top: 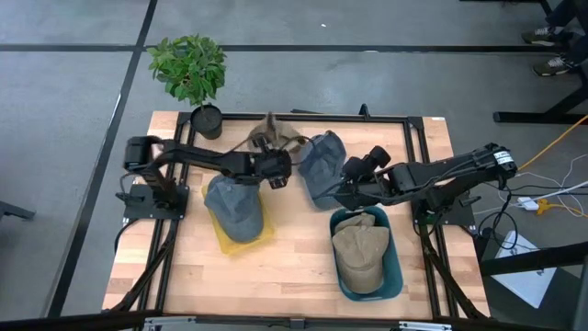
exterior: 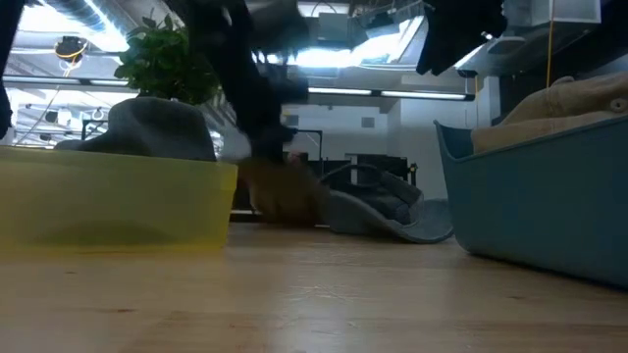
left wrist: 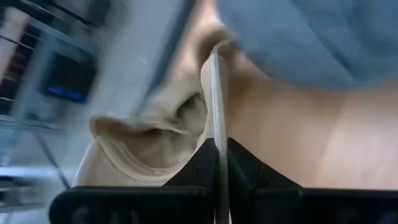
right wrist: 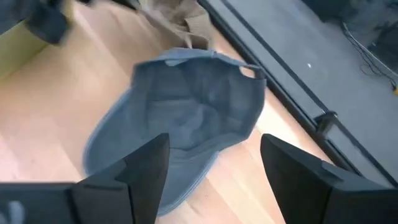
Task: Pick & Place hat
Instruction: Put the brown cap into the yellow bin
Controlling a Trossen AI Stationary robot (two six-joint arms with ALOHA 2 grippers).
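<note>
Left tool (top: 273, 175), fingers pressed together on the edge of the tan hat (top: 269, 138), sits just behind the yellow bin (top: 241, 241), which holds a grey hat (top: 233, 204). Right tool (top: 342, 188), fingers apart, hangs over the blue hat (top: 319, 158) on the surface (top: 294, 267), right of the yellow bin; teal bin (top: 390, 276) w/ another tan hat farther right.

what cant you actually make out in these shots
- Left gripper, left wrist view: shut on the tan hat's edge; the rest of the hat is blurred.
- High view: the left arm covers part of that hat.
- Low view: it's only a brown blur below the dark left arm.
- Grey hat, right wrist view: the right gripper is open over it; whether they touch is unclear.
</note>
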